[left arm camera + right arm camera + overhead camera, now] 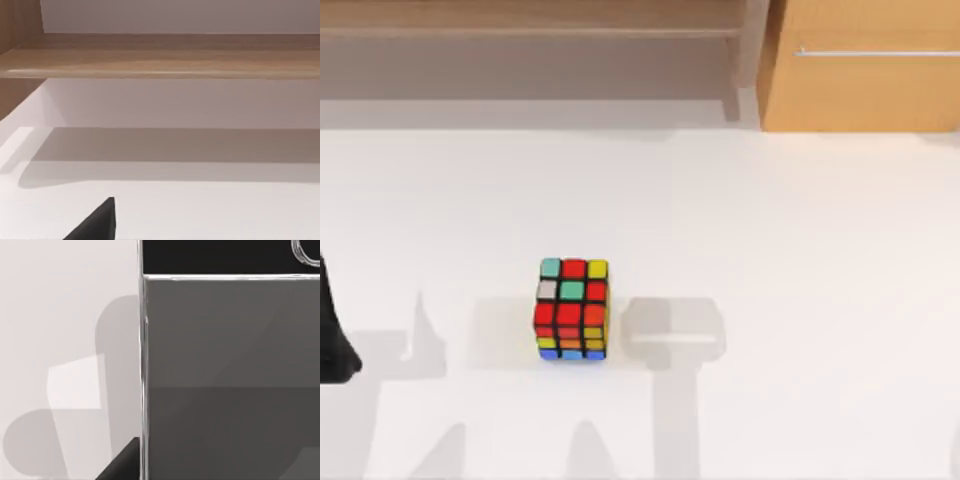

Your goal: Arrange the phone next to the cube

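Grey phone (pixel 225 380) fills my right wrist view, near my right gripper; I cannot tell its grip. It must go beside the cube (pixel 571 309) on the table (pixel 800 250).

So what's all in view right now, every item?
cube: one, multicoloured stickers on a black grid, middle of the table.
phone: one, dark grey screen with a silver rim, close up in the right wrist view.
table: one, white.
shelf: one, wooden, beyond the table's far edge, left.
cabinet: one, wooden with a metal handle, far right.
left arm: one, dark, at the table's left edge.
right gripper: one, dark, beside the phone's rim.
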`<move>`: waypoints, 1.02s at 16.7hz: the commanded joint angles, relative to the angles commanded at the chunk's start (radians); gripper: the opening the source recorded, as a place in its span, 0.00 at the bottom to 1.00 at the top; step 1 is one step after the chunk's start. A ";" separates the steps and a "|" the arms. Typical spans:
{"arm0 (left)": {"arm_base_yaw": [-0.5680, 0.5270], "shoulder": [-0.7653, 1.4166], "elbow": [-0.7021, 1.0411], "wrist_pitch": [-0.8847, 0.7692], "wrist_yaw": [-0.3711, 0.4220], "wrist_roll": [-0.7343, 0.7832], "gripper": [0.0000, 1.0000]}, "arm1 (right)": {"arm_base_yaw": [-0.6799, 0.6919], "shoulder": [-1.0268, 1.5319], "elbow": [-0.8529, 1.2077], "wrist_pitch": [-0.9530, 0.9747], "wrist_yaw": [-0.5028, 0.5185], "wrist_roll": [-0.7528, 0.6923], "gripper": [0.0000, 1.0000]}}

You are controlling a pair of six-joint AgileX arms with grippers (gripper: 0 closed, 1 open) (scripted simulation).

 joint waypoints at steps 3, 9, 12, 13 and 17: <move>0.000 0.000 0.000 0.000 0.000 0.000 1.00 | 0.082 0.024 0.112 -0.039 -0.012 0.070 0.00; 0.000 0.000 0.000 0.000 0.000 0.000 1.00 | 0.313 0.126 0.364 -0.132 -0.035 0.243 0.00; 0.000 0.000 0.000 0.000 0.000 0.000 1.00 | 0.447 0.197 0.490 -0.179 -0.042 0.330 0.00; 0.000 0.000 0.000 0.000 0.000 0.000 1.00 | 0.493 0.223 0.531 -0.193 -0.043 0.357 0.00; 0.000 0.000 0.000 0.000 0.000 0.000 1.00 | 0.676 0.329 0.681 -0.247 -0.044 0.454 0.00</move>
